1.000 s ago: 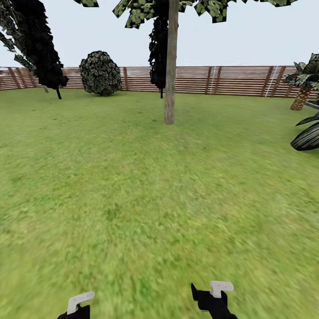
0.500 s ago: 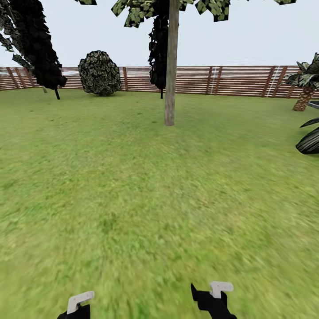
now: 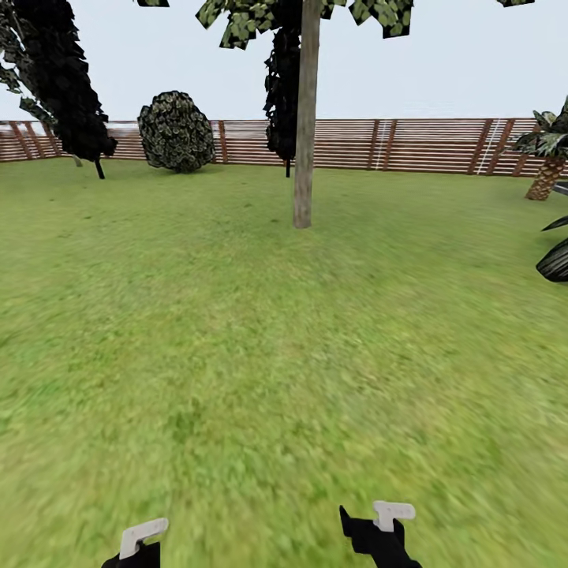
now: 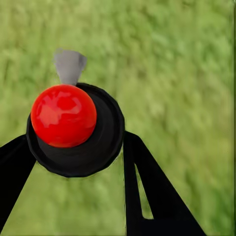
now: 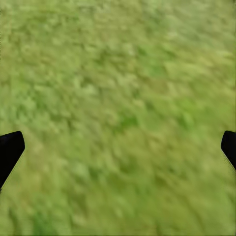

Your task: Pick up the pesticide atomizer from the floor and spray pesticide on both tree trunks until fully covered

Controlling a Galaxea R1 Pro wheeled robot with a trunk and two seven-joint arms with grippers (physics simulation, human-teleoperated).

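Two grippers show at the foot of the head view over the lawn (image 3: 260, 355): the left gripper (image 3: 134, 548) and the right gripper (image 3: 379, 530), each black with a pale grey tip. In the left wrist view the left gripper (image 4: 73, 147) has its fingers (image 4: 142, 196) pinching the atomizer (image 4: 73, 130), a dark round body with a red spot and a grey trigger head (image 4: 69, 66). In the right wrist view the right gripper (image 5: 118, 147) has its fingers (image 5: 10, 150) spread wide, with only grass between them. A thin trunk (image 3: 304, 126) stands straight ahead of the robot. Behind the trunk runs the slatted fence (image 3: 410, 144). Left of the trunk, by the fence, sits a round bush (image 3: 177, 131), and further left a dark tree (image 3: 67, 87). Far right of the trunk stands a palm (image 3: 548, 162)
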